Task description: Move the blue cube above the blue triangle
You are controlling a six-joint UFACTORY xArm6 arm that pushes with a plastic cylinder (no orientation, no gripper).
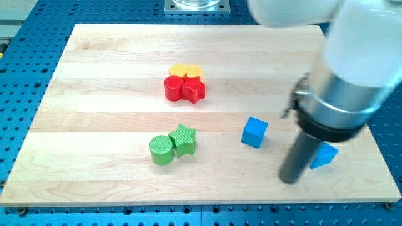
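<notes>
The blue cube (254,132) sits on the wooden board right of the middle. The blue triangle (324,156) lies near the board's right edge, lower than the cube and partly hidden behind my rod. My tip (289,180) rests on the board between them, below and to the right of the cube and just left of the triangle. The tip touches neither block as far as I can tell.
A red cylinder (172,88) and a red star (193,90) sit together above the middle, with a yellow block (186,70) just behind them. A green cylinder (161,150) and a green star (183,139) sit side by side at lower middle. My arm's body (352,69) covers the upper right.
</notes>
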